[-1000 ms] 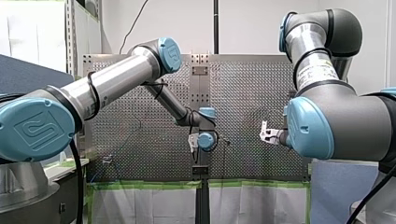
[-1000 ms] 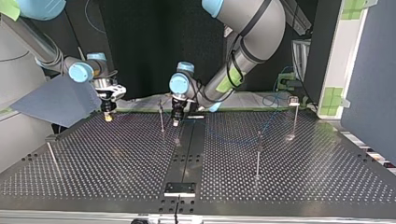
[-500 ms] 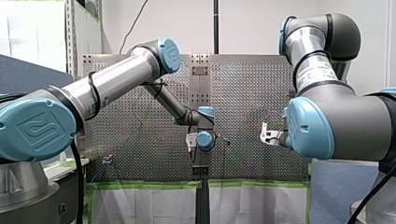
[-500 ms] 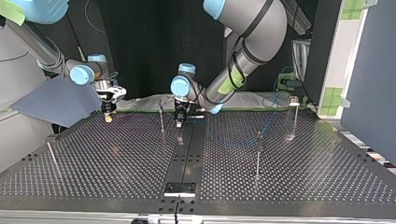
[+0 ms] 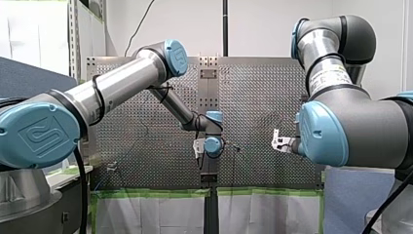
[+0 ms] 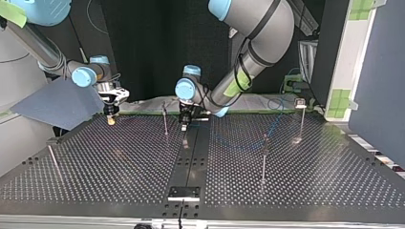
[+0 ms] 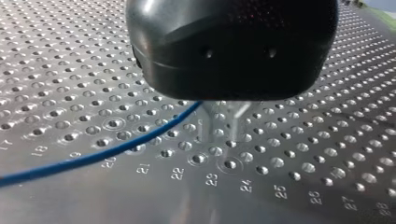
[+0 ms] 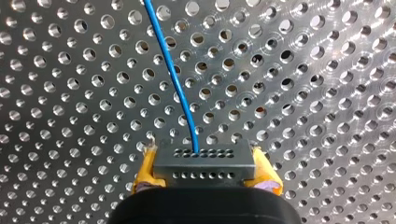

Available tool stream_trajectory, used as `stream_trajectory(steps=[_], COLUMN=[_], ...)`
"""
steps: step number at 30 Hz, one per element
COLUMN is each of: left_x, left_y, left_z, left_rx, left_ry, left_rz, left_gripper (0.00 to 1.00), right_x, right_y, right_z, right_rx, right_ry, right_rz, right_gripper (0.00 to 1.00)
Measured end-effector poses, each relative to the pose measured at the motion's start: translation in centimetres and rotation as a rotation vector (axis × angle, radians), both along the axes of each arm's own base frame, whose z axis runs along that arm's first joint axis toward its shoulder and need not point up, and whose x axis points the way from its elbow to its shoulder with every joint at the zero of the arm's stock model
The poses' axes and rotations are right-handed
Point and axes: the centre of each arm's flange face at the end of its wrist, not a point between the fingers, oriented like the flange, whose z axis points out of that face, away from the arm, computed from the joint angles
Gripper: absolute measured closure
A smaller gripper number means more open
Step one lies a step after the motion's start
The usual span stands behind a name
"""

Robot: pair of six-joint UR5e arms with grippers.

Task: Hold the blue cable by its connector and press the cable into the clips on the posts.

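grip check, both arms?
> your right gripper (image 8: 203, 157) is clamped by its yellow pads (image 8: 145, 170) on the grey connector (image 8: 224, 164), one pad at each end of the block. your left gripper (image 7: 223, 122): the blue cable (image 7: 93, 156) runs in under its black body. whether it is pinched there, you cannot tell from these views.

cable location?
> it leaves the connector's holed face and trails away over the perforated table (image 6: 119, 167). in the top view your left gripper hangs low, just beside the post (image 6: 165, 121) near the centre strip. clips are too small to read.

handling?
> judgement only: light, thin and limp along its length, so it should sag and flick sideways, and it will not take a push. the connector is the one rigid part. take hold there, square on the block, never at the wire exit, which looks the likeliest spot to kink or pull out. guide the slack close to each post and press down gently.
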Motion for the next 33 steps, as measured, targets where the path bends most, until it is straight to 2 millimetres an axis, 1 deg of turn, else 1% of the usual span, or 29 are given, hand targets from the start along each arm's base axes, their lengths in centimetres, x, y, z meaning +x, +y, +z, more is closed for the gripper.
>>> stream_trajectory(steps=[1, 2, 16, 19, 23, 26, 29, 33], left_x=[-0.1, -0.1, -1.4, -1.8, -2.4, -3.4, -4.7, -6.8], left_y=[0.0, 0.1, 0.5, 0.4, 0.0, -0.6, -1.5, -2.8], left_z=[-0.1, -0.1, -0.7, -0.2, 1.2, 1.8, 1.9, 2.2], left_rx=[0.012, 0.024, 0.149, 0.173, 0.191, 0.204, 0.22, 0.246], left_ry=[0.005, 0.009, 0.082, 0.091, 0.105, 0.12, 0.137, 0.157], left_rz=[-0.001, -0.001, -0.007, -0.018, -0.037, -0.054, -0.072, -0.082], left_gripper=[0.07, 0.0, 0.0, 0.0, 0.0, 0.0, 0.0, 0.0], right_x=[0.0, 0.1, 0.3, 0.3, 0.3, 0.2, 0.0, 0.0], right_y=[0.0, 0.0, 0.2, 0.3, 0.3, 0.3, 0.3, 0.4], right_z=[0.0, 0.0, -0.2, -0.2, -0.3, -0.3, -0.4, -0.4], right_rx=[0.0, 0.0, 0.01, 0.014, 0.022, 0.026, 0.032, 0.036], right_ry=[-0.001, -0.001, -0.004, -0.005, -0.004, -0.004, -0.003, -0.003], right_rz=[0.001, 0.002, 0.011, 0.011, 0.011, 0.009, 0.007, 0.006], right_gripper=[1.0, 1.0, 1.0, 1.0, 1.0, 1.0, 1.0, 1.0])
